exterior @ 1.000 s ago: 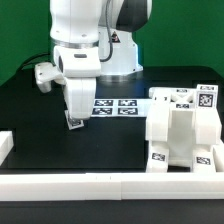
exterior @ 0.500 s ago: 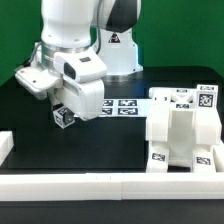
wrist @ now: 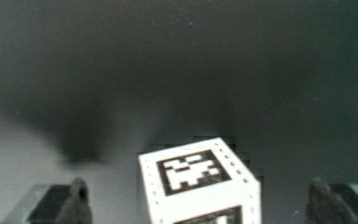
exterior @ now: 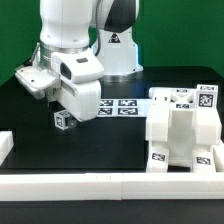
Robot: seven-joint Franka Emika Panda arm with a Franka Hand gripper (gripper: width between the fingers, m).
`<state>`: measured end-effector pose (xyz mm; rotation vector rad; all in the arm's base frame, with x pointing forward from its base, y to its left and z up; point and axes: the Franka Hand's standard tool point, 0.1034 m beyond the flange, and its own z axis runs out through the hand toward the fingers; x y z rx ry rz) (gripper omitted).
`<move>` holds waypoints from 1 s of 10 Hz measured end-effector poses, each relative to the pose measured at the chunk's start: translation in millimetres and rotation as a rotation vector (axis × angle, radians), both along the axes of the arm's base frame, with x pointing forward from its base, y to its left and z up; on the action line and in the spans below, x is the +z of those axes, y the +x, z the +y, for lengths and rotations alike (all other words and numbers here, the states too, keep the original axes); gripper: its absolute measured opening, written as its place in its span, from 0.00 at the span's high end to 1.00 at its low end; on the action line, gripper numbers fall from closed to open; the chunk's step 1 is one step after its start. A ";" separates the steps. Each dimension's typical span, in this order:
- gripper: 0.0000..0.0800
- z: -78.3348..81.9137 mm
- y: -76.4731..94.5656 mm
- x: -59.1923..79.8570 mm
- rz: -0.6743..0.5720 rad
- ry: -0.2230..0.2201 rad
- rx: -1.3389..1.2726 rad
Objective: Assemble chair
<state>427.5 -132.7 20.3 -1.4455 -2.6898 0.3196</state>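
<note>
A small white tagged block (exterior: pixel 64 120) stands apart from the assembled white chair structure (exterior: pixel 183 135) on the exterior view's right.

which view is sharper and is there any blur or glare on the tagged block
Exterior view: sharp and evenly lit, the small white tagged block readable beneath the gripper. Wrist view: dim and soft, dark table smeared, block's tag legible, fingers blurred at the edges; no glare.

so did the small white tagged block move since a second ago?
Yes. The small white tagged block shifted toward the exterior view's left and slightly up, away from the marker board.
</note>
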 end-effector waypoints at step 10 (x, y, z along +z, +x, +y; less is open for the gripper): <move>0.19 4.3 17.2 19.0 -0.143 -0.224 -1.071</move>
